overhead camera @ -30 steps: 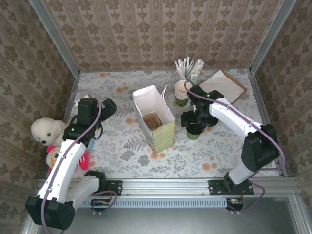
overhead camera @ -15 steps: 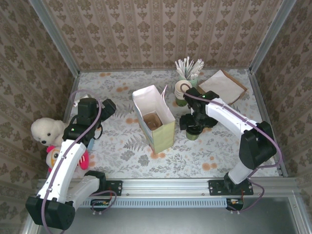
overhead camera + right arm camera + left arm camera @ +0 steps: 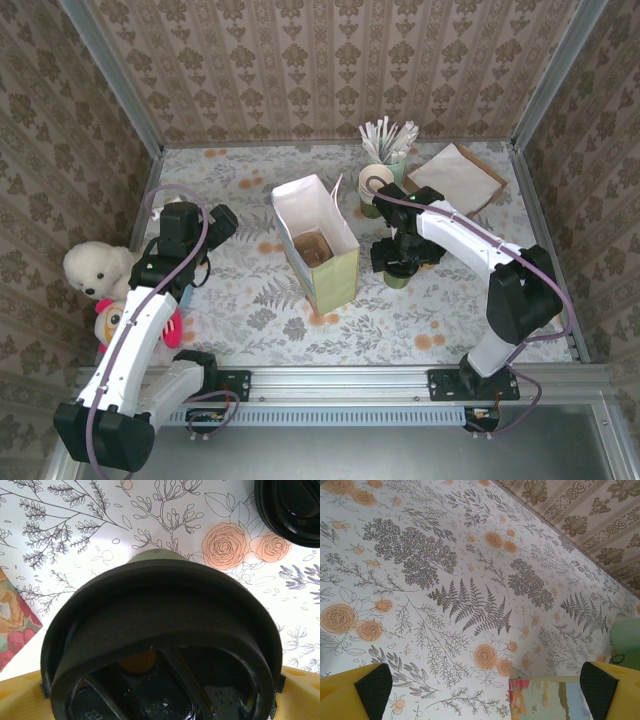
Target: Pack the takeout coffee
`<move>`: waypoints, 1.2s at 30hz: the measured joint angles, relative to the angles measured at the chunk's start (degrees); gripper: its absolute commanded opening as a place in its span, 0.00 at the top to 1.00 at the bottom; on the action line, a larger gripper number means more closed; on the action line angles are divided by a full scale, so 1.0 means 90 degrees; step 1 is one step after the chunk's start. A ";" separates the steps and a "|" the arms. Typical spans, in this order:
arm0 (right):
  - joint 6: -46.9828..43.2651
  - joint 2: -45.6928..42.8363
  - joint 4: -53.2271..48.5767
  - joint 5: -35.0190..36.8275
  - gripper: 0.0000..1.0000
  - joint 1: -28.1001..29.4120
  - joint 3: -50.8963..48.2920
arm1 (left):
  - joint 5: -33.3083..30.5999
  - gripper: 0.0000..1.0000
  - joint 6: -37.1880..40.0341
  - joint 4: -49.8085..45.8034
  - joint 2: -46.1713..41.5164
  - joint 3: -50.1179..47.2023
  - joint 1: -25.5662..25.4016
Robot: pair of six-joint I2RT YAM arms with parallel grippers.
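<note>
Right fingers (image 3: 300, 687) hang open on both sides of the takeout coffee (image 3: 160, 630), a green paper cup under a glossy black lid, just beside the open paper bag (image 3: 318, 250) at its 3 o'clock. Left fingers (image 3: 342, 695) hang apart and empty over the desk (image 3: 250, 300) toward 9 o'clock. One lidded cup, a second black lid (image 3: 292, 510) at its 1 o'clock, one stack of lidless cups (image 3: 375, 185), one white plush toy (image 3: 95, 268), one pink plush toy (image 3: 108, 322). Grey ferns and orange roses pattern the desk; damask wallpaper (image 3: 320, 70) rings it
</note>
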 measured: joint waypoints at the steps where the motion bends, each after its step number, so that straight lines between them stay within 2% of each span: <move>1: -0.0002 0.0000 0.0005 0.0000 0.01 0.0012 0.0000 | 0.0000 0.00 0.0000 -0.0002 0.0000 0.0000 0.0000; 28: -0.0051 0.0117 0.0175 0.0000 0.02 0.0034 0.0000 | 0.0022 0.00 0.0000 -0.0002 -0.0022 -0.0027 0.0041; 36: -0.0189 0.0146 0.0170 0.0070 0.15 0.0034 0.0000 | 0.0024 0.00 0.0000 -0.0005 -0.0022 -0.0041 0.0041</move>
